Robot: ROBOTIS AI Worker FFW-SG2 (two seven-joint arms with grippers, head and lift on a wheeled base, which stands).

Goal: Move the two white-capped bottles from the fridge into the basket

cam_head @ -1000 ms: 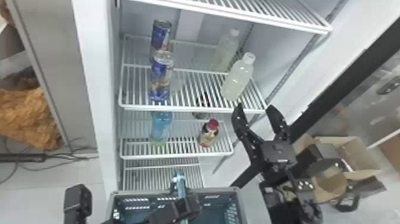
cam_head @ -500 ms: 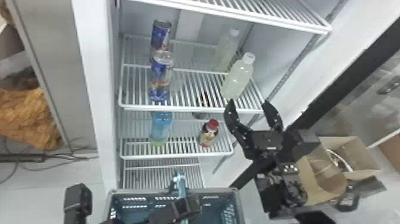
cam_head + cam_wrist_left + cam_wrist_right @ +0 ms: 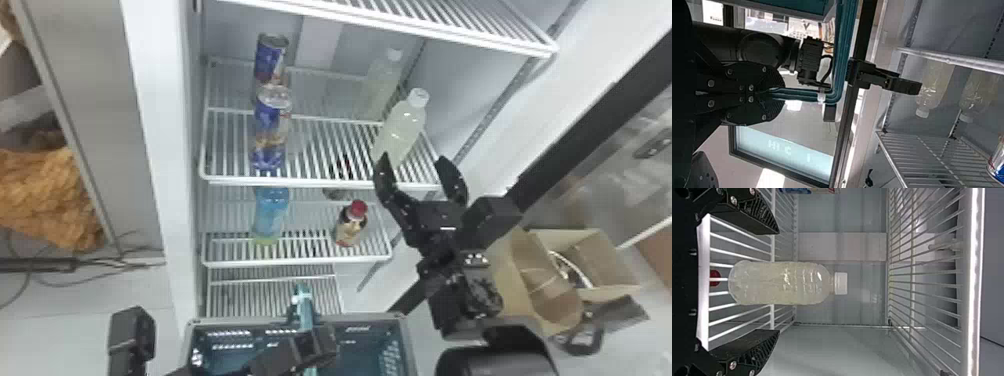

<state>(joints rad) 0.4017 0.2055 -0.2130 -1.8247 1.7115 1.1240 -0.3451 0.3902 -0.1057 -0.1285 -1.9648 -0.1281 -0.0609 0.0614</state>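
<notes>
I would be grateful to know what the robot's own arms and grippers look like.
Both arms are black; a black cable loops on the right arm. The left gripper and right gripper each have two flat black fingers with ribbed surfaces and silvery screws.

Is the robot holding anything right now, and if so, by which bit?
Yes: its left gripper holds the basket by the teal handle, just past a bend. Its right gripper is open and holds nothing.

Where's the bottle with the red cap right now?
In the head view, the red-capped bottle stands toward the right of the shelf just below the one holding the front white-capped bottle, with the blue bottle to its left.
</notes>
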